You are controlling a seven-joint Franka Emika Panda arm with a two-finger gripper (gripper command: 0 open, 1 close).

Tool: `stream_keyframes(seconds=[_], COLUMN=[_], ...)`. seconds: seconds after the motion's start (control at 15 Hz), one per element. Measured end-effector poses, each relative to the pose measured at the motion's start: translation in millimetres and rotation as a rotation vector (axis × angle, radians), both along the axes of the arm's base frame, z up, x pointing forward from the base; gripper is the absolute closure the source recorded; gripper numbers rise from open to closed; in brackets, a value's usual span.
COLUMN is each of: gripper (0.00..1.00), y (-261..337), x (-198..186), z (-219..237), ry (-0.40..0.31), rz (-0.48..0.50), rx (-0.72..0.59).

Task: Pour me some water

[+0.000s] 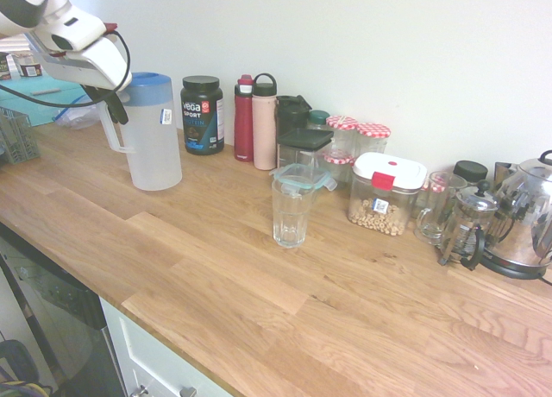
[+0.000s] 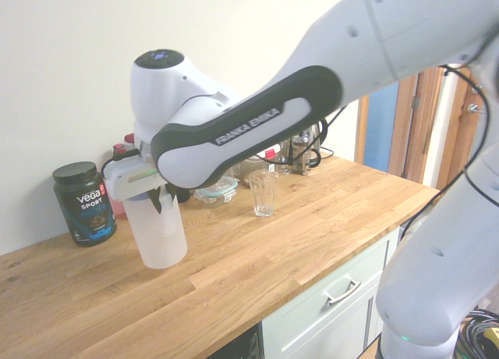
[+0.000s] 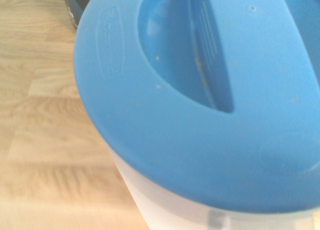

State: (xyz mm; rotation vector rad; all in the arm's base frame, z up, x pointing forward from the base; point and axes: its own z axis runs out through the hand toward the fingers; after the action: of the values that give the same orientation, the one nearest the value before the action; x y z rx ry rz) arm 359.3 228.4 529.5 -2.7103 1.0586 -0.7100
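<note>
Blue pitcher lid (image 3: 200, 115) over wooden counter (image 3: 45, 140)

Just above a long wooden plank tabletop (image 1: 198, 267), the gripper is holding a translucent plastic pitcher with a blue lid (image 1: 153, 142) near its left end. A clear drinking glass (image 1: 291, 211) is standing alone toward the middle. Along the wall a black supplement tub (image 1: 202, 114), a dark red bottle (image 1: 244, 118), a pink bottle (image 1: 264, 121), red-checked lidded jars (image 1: 343, 134), a white-lidded container of nuts (image 1: 386, 192) and a glass French press (image 1: 466, 224) are lining up.
</note>
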Motion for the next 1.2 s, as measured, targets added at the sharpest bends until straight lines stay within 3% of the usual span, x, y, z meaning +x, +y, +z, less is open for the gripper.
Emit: stream_keyframes(seconds=[0.27, 0.47, 0.93, 1.07, 1.2], gripper=[1.0, 1.0, 1.0, 1.0, 1.0], y=[-82, -145, -276, -315, -360], x=[-47, -83, -135, -143, -150], z=[30, 32, 36, 28, 19], ry=[0.089, 0.176, 0.231, 0.243, 0.212], rz=[0.074, 0.21, 0.259, 0.352, 0.443], rx=[-0.053, -0.036, 0.037, -0.015, -0.055])
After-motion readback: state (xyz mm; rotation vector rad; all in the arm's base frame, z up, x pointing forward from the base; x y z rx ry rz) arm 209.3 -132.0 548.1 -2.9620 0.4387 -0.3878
